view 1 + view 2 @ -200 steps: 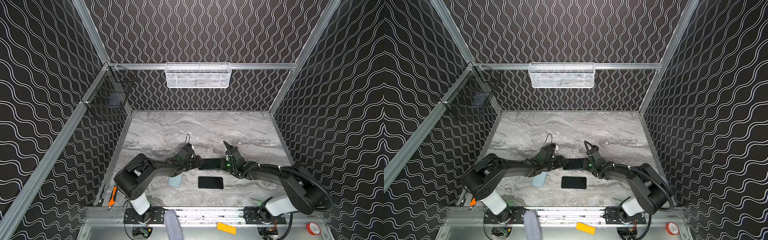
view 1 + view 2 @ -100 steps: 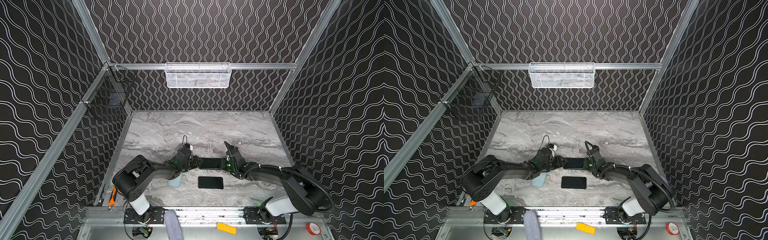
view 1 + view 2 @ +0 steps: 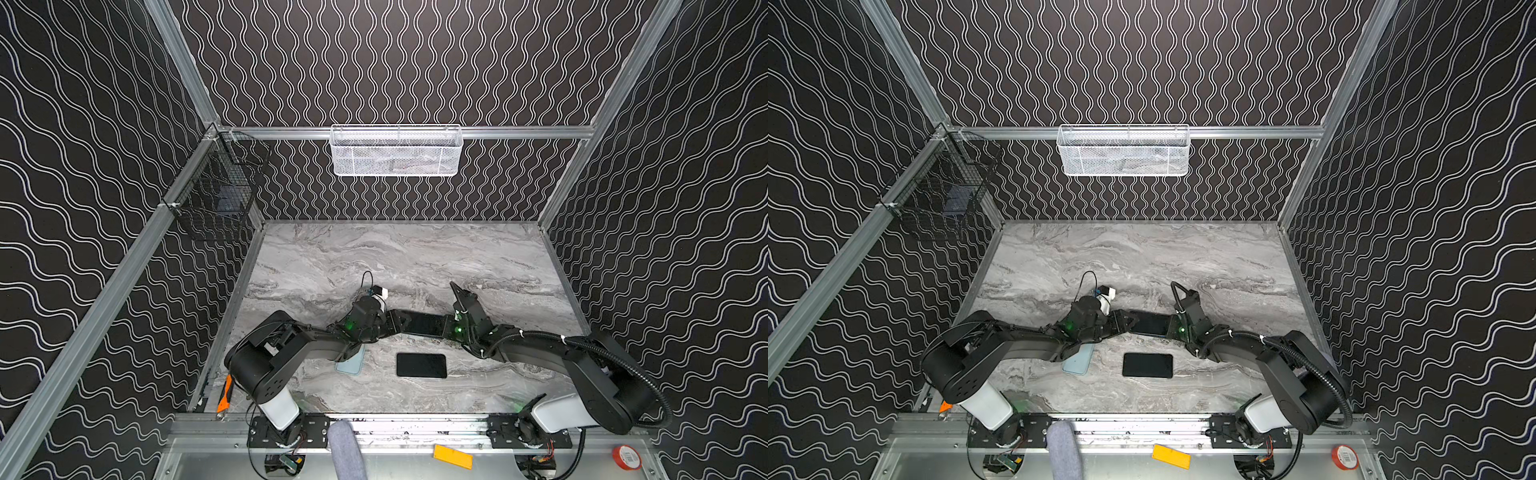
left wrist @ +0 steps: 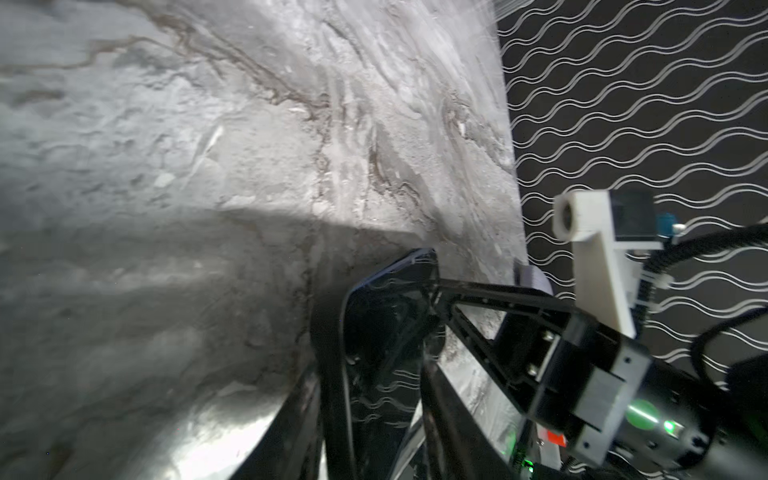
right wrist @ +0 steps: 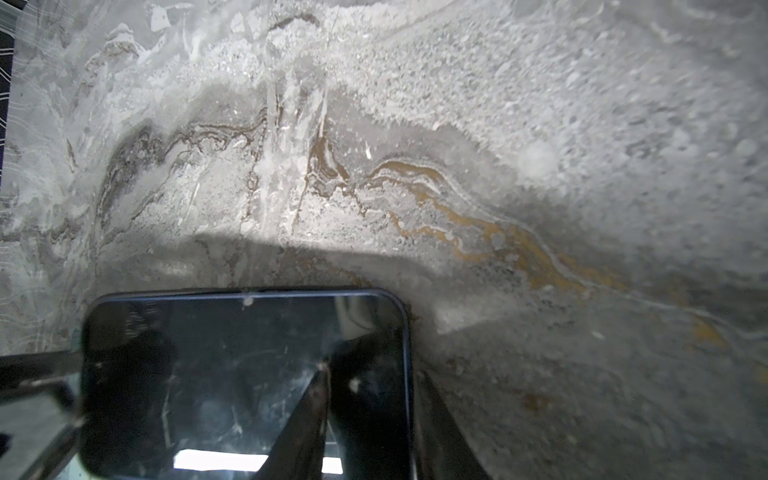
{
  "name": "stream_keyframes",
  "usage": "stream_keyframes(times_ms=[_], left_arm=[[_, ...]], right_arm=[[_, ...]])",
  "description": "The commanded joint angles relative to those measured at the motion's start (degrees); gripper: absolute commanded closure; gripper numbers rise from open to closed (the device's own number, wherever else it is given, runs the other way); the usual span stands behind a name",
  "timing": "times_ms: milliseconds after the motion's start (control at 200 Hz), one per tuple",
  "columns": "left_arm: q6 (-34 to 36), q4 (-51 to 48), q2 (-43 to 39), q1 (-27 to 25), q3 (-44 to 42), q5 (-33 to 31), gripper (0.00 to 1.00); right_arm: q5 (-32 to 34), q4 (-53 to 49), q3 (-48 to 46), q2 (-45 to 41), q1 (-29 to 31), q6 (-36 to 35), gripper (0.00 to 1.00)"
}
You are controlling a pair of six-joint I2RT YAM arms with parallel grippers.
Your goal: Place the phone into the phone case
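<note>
In both top views a dark glossy phone [image 3: 422, 323] [image 3: 1148, 324] with a thin blue rim hangs low over the marble table, between the two arms. My right gripper [image 3: 446, 328] [image 5: 370, 374] is shut on one short end, one finger across the screen [image 5: 232, 365] and the other under the edge. My left gripper [image 3: 397, 325] [image 4: 380, 365] is closing on the opposite end of the phone [image 4: 386, 316], one finger on each side. A light blue phone case [image 3: 351, 361] [image 3: 1079, 363] lies on the table, partly hidden under the left arm.
A flat black phone-sized slab [image 3: 421, 365] [image 3: 1147, 365] lies near the front, just in front of the held phone. A white mesh basket [image 3: 395, 149] hangs on the back wall and a black wire basket [image 3: 216, 199] on the left wall. The marble table [image 3: 395, 257] stretches behind.
The left wrist has turned and its jaws have narrowed onto the phone's end. The right gripper has barely moved, but the phone has tilted.
</note>
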Motion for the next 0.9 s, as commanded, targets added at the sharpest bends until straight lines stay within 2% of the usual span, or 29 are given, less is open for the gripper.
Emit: stream_keyframes(times_ms=[0, 105, 425, 766, 896], left_arm=[[-0.89, 13.93, -0.16, -0.51, -0.06, 9.97, 0.59], [-1.52, 14.79, 0.02, -0.53, -0.36, 9.94, 0.62], [0.1, 8.47, -0.91, -0.22, 0.2, 9.11, 0.73], [1.1, 5.1, -1.33, 0.86, -0.75, 9.02, 0.89], [1.54, 4.69, -1.87, 1.73, -1.44, 9.63, 1.0]], right_arm=[[-4.49, -3.59, -0.47, 0.52, 0.47, 0.07, 0.66], [-4.39, -3.6, -0.64, 0.24, 0.45, 0.1, 0.66], [-4.0, -3.89, -0.64, -0.46, 0.46, -0.08, 0.66], [-3.91, -3.97, -0.73, -0.77, 0.44, -0.07, 0.66], [-3.5, -4.41, -0.94, -2.22, 0.47, -0.03, 0.65]])
